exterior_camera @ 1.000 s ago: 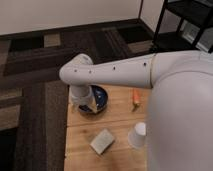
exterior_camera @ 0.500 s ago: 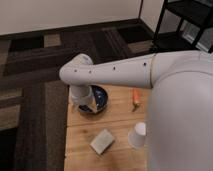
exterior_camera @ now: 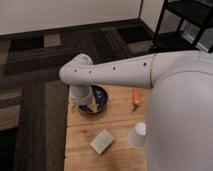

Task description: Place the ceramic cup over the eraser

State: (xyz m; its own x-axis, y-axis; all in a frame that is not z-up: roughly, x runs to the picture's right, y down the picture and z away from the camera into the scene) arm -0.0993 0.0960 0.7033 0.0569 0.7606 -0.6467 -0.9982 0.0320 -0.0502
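The white ceramic cup (exterior_camera: 137, 135) stands on the wooden table (exterior_camera: 117, 120), near its right side and close to my body. The eraser is hidden from view. My white arm reaches leftward across the table and bends down at the elbow. The gripper (exterior_camera: 85, 101) hangs below that bend, over the left rim of the dark blue bowl (exterior_camera: 101, 97), well to the left of and beyond the cup. Nothing shows in its hold.
A pale grey-beige block (exterior_camera: 102, 141) lies on the table left of the cup. An orange carrot (exterior_camera: 135, 98) lies right of the bowl. A black shelf unit (exterior_camera: 180, 25) stands at the back right. Patterned dark carpet (exterior_camera: 35, 70) surrounds the table.
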